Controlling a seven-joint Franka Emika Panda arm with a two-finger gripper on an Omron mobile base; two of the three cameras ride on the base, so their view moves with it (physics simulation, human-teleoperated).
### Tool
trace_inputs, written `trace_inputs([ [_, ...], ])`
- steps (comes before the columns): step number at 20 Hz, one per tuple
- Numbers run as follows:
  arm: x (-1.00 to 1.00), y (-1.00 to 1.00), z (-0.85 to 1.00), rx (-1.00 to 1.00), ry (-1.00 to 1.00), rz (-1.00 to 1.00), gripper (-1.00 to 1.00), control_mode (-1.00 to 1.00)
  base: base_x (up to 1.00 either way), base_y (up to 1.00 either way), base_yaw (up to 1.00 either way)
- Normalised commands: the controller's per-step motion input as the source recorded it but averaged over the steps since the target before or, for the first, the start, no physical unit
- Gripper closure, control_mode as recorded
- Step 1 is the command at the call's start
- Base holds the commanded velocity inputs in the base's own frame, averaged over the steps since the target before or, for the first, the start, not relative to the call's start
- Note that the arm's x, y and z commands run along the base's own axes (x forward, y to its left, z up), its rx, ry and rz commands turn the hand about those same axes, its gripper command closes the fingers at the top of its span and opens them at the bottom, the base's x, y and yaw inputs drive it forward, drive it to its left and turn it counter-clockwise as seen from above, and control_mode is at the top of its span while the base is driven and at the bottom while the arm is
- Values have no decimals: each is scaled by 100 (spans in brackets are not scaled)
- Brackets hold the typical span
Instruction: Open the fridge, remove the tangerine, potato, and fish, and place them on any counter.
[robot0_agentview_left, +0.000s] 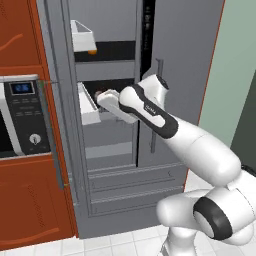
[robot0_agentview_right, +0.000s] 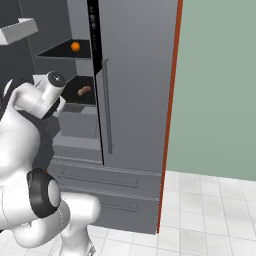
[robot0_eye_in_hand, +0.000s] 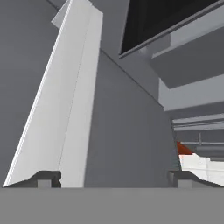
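Left base view: I see the fridge (robot0_agentview_left: 112, 125) with its left door open, a white door bin (robot0_agentview_left: 89, 104) at mid-left, and the arm reaching in at centre; the tangerine (robot0_agentview_left: 92, 51) peeks out at upper centre.
Right base view: tangerine (robot0_agentview_right: 75, 46) on the upper shelf at upper left, potato (robot0_agentview_right: 84, 90) on the shelf below; I can't spot the fish.
Hand view: end effector (robot0_eye_in_hand: 111, 178) spread wide, holding nothing, door bin (robot0_eye_in_hand: 61, 109) on the left of the frame.
Step advice: I'd steer off the bin towards the shelves and centre on one item before closing.
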Motion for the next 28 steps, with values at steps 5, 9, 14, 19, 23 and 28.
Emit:
trace_inputs([
  [5,-22,100,0,-1,19,27,-100,-100,0,0,0],
  [9,-52,-8,14,-12,-14,7,-100,-100,0,0,0],
  [14,-73,-100,10,-9,-27,-3,-100,-100,0,0,0],
  [19,-55,-100,0,-7,-18,-10,-100,-100,0,0,0],
  [23,-26,-100,0,-10,-12,-11,-100,-100,0,0,0],
  [28,-2,-100,0,-14,-11,-12,-100,-100,0,0,0],
])
